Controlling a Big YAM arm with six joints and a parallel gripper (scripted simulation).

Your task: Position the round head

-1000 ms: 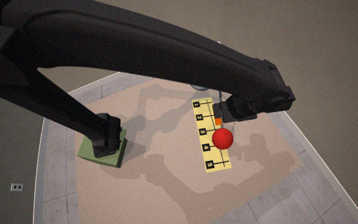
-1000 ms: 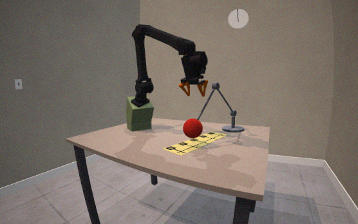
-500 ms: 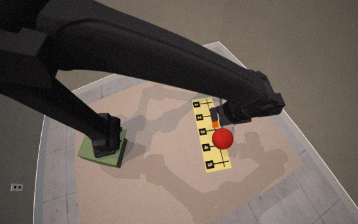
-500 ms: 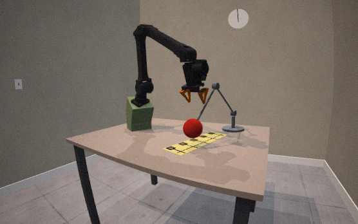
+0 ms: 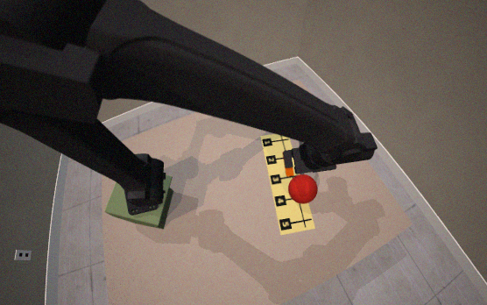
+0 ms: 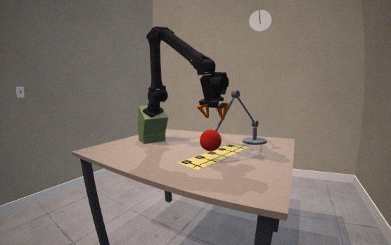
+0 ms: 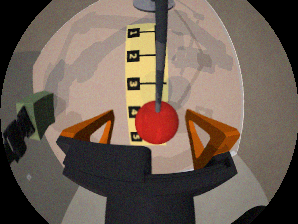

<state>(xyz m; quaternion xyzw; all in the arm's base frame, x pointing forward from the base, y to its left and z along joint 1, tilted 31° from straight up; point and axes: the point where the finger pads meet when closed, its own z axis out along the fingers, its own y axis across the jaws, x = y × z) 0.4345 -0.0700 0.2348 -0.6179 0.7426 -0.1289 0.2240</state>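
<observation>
1. The room has plain grey-beige walls, a grey tiled floor, a round clock (image 6: 260,20) high on the back wall and a small wall plate (image 6: 20,91) on the left wall.
2. The counter (image 6: 148,165) is a light brown top on dark legs. It carries the green block (image 6: 152,125) under the arm's base, the yellow strip (image 6: 213,156) and the lamp's foot (image 6: 254,141).
3. The black arm (image 6: 183,51) reaches over the strip. Its gripper (image 6: 212,110) hangs above and a little behind the head, with the orange fingers (image 6: 203,110) spread wide and released, holding nothing.
4. The lamp (image 6: 246,112) stands by itself, its two thin rods folded at a high elbow. The round red head (image 5: 302,188) floats free over the counter, and in the top view it seems to lie between line 3 and line 4, nearer to 4.
5. The risk, in my judgement: so far from the foot, the worn joint may give way and the head may sink onto the counter.
6. A second risk: if the fingers close off-centre on the round head, it may slip sideways off the long line.
</observation>
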